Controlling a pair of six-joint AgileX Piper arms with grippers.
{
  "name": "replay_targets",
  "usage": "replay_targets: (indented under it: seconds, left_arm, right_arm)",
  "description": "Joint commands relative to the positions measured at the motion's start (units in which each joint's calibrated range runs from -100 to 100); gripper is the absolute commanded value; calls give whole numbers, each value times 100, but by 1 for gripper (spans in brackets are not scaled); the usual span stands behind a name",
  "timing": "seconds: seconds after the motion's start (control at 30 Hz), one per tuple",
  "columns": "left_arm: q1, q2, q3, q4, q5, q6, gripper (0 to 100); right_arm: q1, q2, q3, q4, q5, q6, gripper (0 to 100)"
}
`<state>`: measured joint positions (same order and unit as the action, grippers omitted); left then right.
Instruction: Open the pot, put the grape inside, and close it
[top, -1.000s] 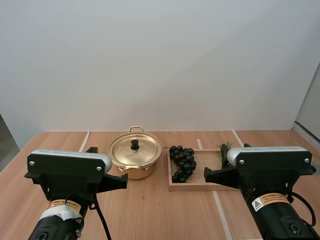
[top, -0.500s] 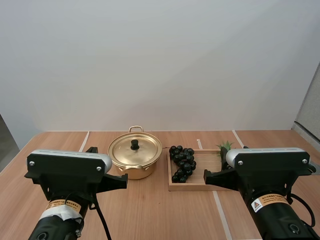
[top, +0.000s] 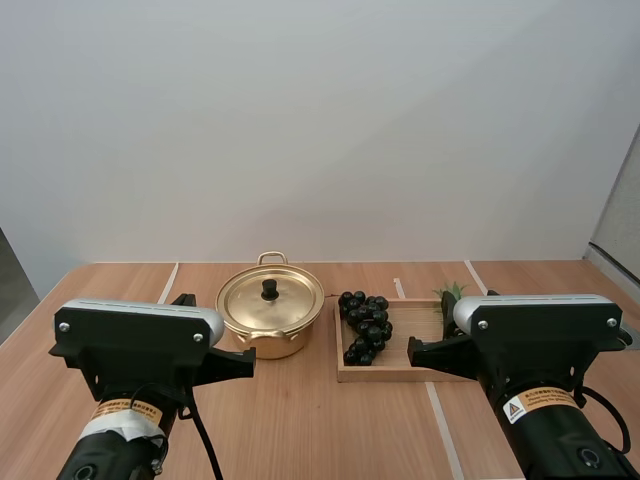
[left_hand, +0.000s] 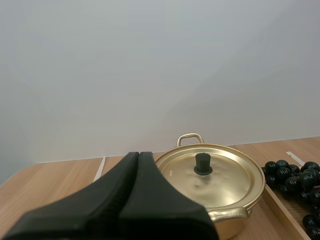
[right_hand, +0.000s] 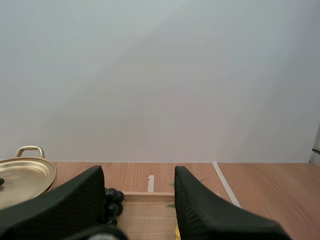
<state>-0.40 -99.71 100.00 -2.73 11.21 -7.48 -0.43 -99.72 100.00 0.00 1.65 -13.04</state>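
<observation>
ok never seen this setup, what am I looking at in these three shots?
Two robot arms at a wooden table. The high view looks forward over both arm bases; the other two views come from cameras riding on each arm's wrist. On the table: a gold pot with its lid on, and beside it a wooden tray holding a bunch of dark grapes. The left gripper is shut on nothing; the right gripper is open. Neither holds anything.
</observation>
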Motion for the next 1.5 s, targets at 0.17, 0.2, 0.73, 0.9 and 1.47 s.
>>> replay_targets:
  seconds: [0.17,0.2,0.73,0.9,1.47]
  left_arm:
    - [-28,-29,0,509,-4901,539,0]
    - [-28,-29,-20,509,-5460,710,0]
    - [-28,1217,-4228,-2443,-3699,2514,0]
    - [-28,2438,-6292,-2443,-1977,2514,0]
    - [294,5343,-10860,-31,3932,-173,13]
  right_arm:
    - [-20,-28,0,-1222,-4670,-417,72]
    - [-20,-28,0,-1211,-5093,-610,72]
    - [-20,1073,-3592,2712,-2276,-3029,0]
    - [-20,2075,-5561,2712,59,-3066,0]
    - [-20,6814,-13844,-578,9599,130,0]
